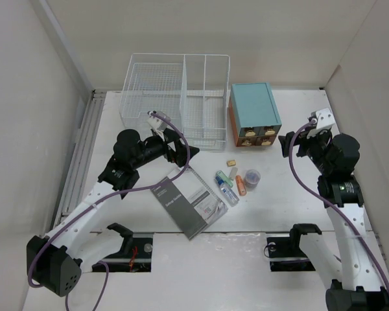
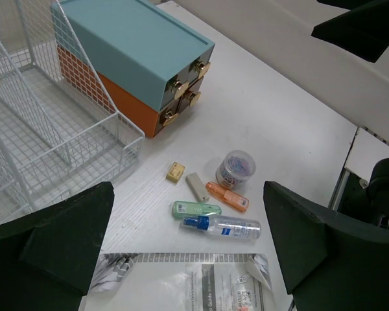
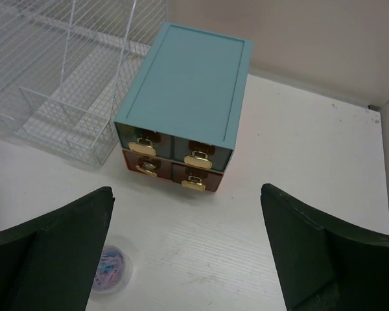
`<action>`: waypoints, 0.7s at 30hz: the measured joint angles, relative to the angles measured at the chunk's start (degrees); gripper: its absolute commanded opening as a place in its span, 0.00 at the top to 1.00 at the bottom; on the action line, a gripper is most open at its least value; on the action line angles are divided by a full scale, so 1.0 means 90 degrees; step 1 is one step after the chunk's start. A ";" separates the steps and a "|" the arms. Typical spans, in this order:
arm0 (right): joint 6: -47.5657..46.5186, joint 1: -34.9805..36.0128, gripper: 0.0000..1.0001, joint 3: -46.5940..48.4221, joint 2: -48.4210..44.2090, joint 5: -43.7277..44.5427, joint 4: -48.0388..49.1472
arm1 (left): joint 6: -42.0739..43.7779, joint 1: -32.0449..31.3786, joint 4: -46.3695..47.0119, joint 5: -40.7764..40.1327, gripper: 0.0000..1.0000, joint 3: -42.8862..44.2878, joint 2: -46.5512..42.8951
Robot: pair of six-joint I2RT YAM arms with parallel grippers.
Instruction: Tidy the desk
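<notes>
Booklet (image 1: pixel 188 206) appears whole only in the top view. Each view shows all four gold handles of the one teal drawer box (image 3: pixel 188 78). Count: one wire basket (image 1: pixel 175 97), one paper-clip cup (image 2: pixel 235 167), one spray bottle (image 2: pixel 223 227). Left gripper (image 1: pixel 181 150) and right gripper (image 1: pixel 289 146) stand open and empty above the desk (image 1: pixel 292 207), which lies between white walls.

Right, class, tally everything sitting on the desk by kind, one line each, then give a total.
Wire basket: 1
Drawer box: 1
Booklet: 1
Spray bottle: 1
Capped tubes: 2, green tube and orange tube
Small blocks: 2, tan block and white block
Tub of paper clips: 1
Total: 9
</notes>
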 measured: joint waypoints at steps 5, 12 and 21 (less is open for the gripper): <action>-0.0187 0.0000 0.00 0.0007 -0.0102 -0.0007 0.0005 | 0.0000 0.0000 0.0000 0.0007 0.00 0.0000 0.0000; -0.0850 0.0000 0.00 0.0007 -0.0420 -0.0452 -0.0002 | 0.0000 0.0000 0.0000 0.0012 0.00 0.0000 0.0000; -0.1219 -0.0005 0.00 -0.0024 -0.0323 -0.1797 -0.0202 | 0.0080 -0.0007 -0.0010 0.0012 0.63 0.0002 0.0007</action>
